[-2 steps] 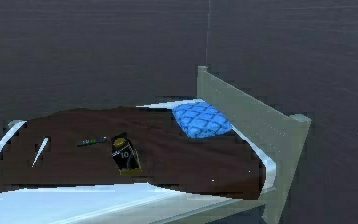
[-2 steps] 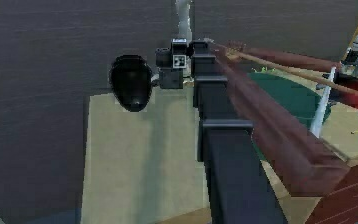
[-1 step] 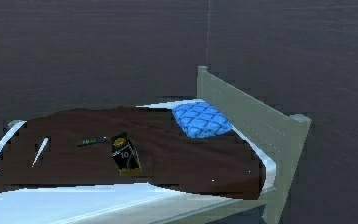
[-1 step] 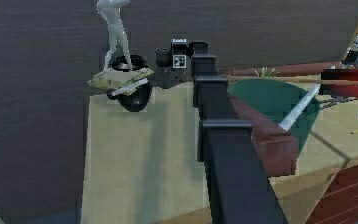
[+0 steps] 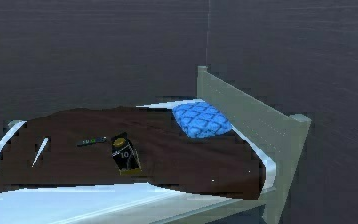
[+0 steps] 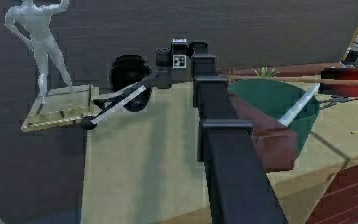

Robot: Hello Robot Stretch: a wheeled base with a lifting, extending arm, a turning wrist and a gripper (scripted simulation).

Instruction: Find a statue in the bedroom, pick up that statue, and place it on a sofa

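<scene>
The search looks done: the statue (image 6: 42, 50), a pale silver figure on a flat tan base, is held in the gripper, out past the left edge of the bench (image 6: 137, 175), in the arm side view. The pickup appears to be finished, since the base is out past the bench top with nothing under it. Carrying it to a sofa and setting it down there are both left to do.

The arm (image 6: 227, 140) reaches out across the bench. The end effector (image 6: 90, 122) angles down and to the left, its thin fingers ending at the near edge of the statue's base. It holds the statue. A green tub (image 6: 277, 112) sits to the arm's right. Ahead lies a bed (image 5: 167, 155) with a blue pillow (image 5: 200, 120).
</scene>
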